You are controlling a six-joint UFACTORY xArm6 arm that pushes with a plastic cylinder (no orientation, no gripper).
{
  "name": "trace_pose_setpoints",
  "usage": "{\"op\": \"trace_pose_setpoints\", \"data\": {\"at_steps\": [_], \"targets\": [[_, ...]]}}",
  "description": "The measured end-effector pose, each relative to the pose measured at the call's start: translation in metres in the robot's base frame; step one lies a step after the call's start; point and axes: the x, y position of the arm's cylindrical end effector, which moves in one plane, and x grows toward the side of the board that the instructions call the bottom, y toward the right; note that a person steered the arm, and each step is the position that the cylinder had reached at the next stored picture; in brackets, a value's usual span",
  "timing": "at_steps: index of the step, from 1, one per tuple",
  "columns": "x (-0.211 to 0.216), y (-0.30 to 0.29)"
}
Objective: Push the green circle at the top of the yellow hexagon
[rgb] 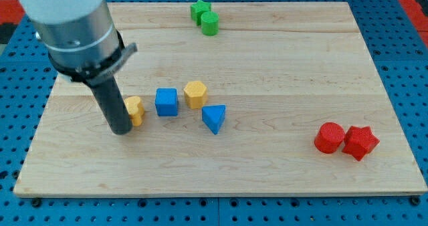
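The green circle (210,23) is a short cylinder near the view's top, touching a green star (198,10) just up-left of it. The yellow hexagon (195,93) sits near the board's middle, well below the green circle. My tip (121,130) rests on the board at the view's left, touching the left side of a second yellow block (135,109). The tip is far down-left of the green circle and left of the yellow hexagon.
A blue cube (166,101) lies between the two yellow blocks. A blue triangle (214,118) sits down-right of the hexagon. A red cylinder (329,137) and a red star (360,142) touch at the view's right. The wooden board (287,72) lies on a blue pegboard.
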Motion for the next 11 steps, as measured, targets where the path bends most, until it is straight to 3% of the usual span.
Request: {"op": "trace_pose_setpoints", "data": {"at_steps": [3,4,5,6,7,8,9,10,11], "targets": [[-0.075,0.043],[-0.132,-0.016],[-0.221,-0.044],[-0.290,0.008],[-0.300,0.101],[-0.308,0.149],[-0.265,0.157],[-0.228,0.119],[-0.219,0.141]]}}
